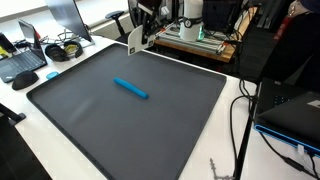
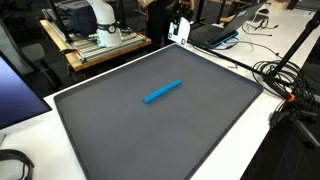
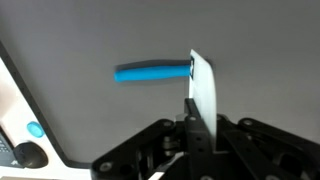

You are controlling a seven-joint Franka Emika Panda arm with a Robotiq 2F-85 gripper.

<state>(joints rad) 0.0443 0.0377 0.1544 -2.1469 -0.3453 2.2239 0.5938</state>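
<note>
1. At the far rim of the grey mat (image 1: pixel 100 125), the pincer (image 1: pixel 142 32) hangs above the surface.
2. Pincer state: its dark fingers are drawn narrow and clamp a white card (image 3: pixel 202 85). The card is thin, flat and round-ended, and it looks stiff. It is held on edge, sticking out beyond the fingertips.
3. Blue stick (image 1: pixel 131 89): a slim round rod with a smooth, matte skin. It lies flat near the mat's middle, well apart from the card in both exterior views.
4. Wrist view: the card's free end crosses one end of the stick along the line of sight only.
5. Mat: dark grey, rectangular, with a fine even grain and rounded corners. It is spread on a smooth white tabletop (image 1: pixel 40 150).
</note>
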